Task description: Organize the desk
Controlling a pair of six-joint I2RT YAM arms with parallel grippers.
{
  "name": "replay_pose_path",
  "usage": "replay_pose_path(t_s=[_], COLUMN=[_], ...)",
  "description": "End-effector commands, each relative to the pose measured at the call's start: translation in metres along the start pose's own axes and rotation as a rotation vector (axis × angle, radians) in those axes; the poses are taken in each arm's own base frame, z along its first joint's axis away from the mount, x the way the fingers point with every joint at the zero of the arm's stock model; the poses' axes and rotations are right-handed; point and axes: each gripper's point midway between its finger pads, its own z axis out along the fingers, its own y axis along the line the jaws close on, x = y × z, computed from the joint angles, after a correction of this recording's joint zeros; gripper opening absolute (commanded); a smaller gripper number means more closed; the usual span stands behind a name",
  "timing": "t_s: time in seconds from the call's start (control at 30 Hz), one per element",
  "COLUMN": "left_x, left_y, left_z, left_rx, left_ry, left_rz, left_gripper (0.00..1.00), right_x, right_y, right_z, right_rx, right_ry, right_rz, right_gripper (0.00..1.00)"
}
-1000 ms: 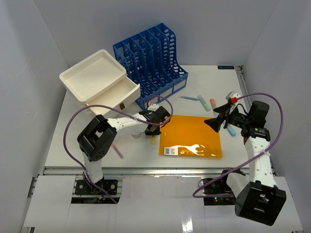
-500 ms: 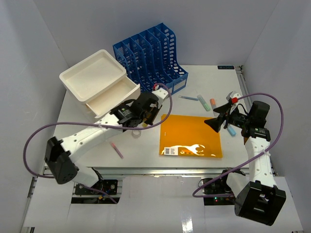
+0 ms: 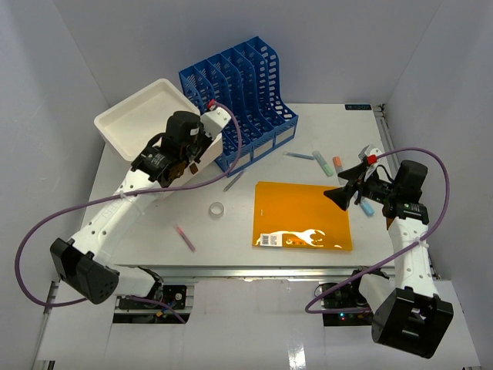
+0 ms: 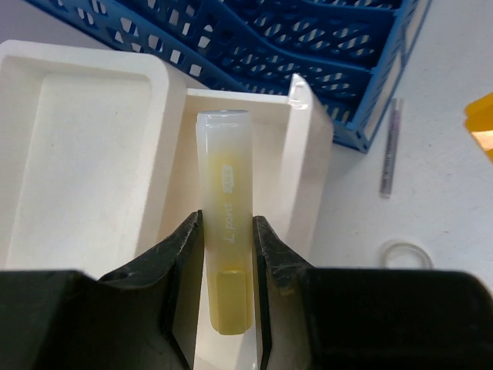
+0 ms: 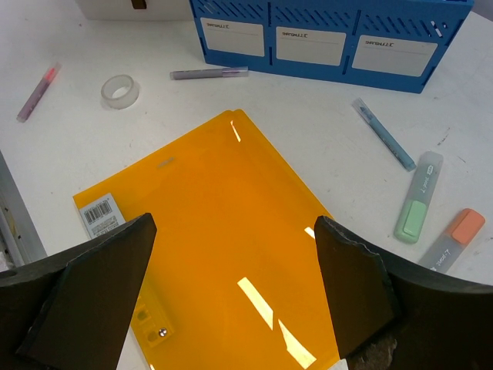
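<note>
Left gripper (image 4: pixel 227 231) is pinching a yellow highlighter (image 4: pixel 225 169), jaws part-closed on its lower half, and hovering over the open drawer (image 4: pixel 308 169) of the white drawer box (image 4: pixel 85 146). Risks:
- The highlighter's free end is sticking far out, so on release it's probably clipping the drawer wall, or lying propped on the rim and blocking closure.
- Purple cable (image 3: pixel 239 142) is looping beside the blue file rack (image 3: pixel 246 85), so it may snag.

Right gripper (image 5: pixel 231 293) is gaping wide and empty over the orange folder (image 5: pixel 208 231). The desk (image 3: pixel 139 223) is lying under it all, with a tape ring (image 3: pixel 217 209) and pens loose on it.
</note>
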Motion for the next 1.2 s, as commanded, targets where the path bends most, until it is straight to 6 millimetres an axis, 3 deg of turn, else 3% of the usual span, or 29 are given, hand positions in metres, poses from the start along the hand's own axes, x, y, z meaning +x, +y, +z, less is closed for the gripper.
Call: replay_pose_path(t_s=[0.0,0.13,0.23,0.33,0.47,0.6,0.77,0.8,0.87,0.93,1.17], left_x=[-0.012,0.003,0.005,-0.004,-0.031,-0.057,-0.069,-0.066,-0.054,-0.043,-0.010], left_y=[0.032,0.038,0.037,0.038,0.035,0.023,-0.009,-0.018,-0.030,-0.041,-0.062], left_z=[0.000,0.008,0.009,0.003,-0.017,-0.048,-0.099,-0.111,-0.128,-0.142,-0.170], left_rx=[-0.069,-0.107,-0.119,-0.117,-0.056,0.044,0.248,0.293,0.343,0.390,0.445], left_ry=[-0.030,0.016,0.013,-0.021,-0.133,-0.269,-0.392,-0.405,-0.419,-0.430,-0.449], left_rz=[0.045,0.051,0.018,-0.037,-0.124,-0.312,-0.555,-0.599,-0.653,-0.696,-0.790], left_gripper=[0.04,0.16,0.66,0.98,0.98,0.98,0.98,0.98,0.98,0.98,0.98], right_x=[-0.004,-0.003,0.002,0.010,0.024,0.039,0.065,0.079,0.073,0.083,0.114], right_y=[0.003,0.002,-0.003,-0.016,-0.067,-0.130,-0.179,-0.187,-0.206,-0.218,-0.230], right_z=[0.000,0.000,0.000,0.003,0.007,0.014,0.034,0.037,0.044,0.051,0.068], right_rx=[-0.022,-0.020,0.003,0.055,0.262,0.508,0.592,0.594,0.604,0.594,0.553], right_ry=[-0.014,-0.011,0.003,0.041,0.195,0.404,0.561,0.602,0.616,0.661,0.731], right_rz=[-0.020,-0.015,-0.016,-0.020,0.059,0.111,0.171,0.186,0.168,0.187,0.230], right_gripper=[0.90,0.90,0.90,0.90,0.90,0.90,0.95,0.98,0.76,0.65,0.61])
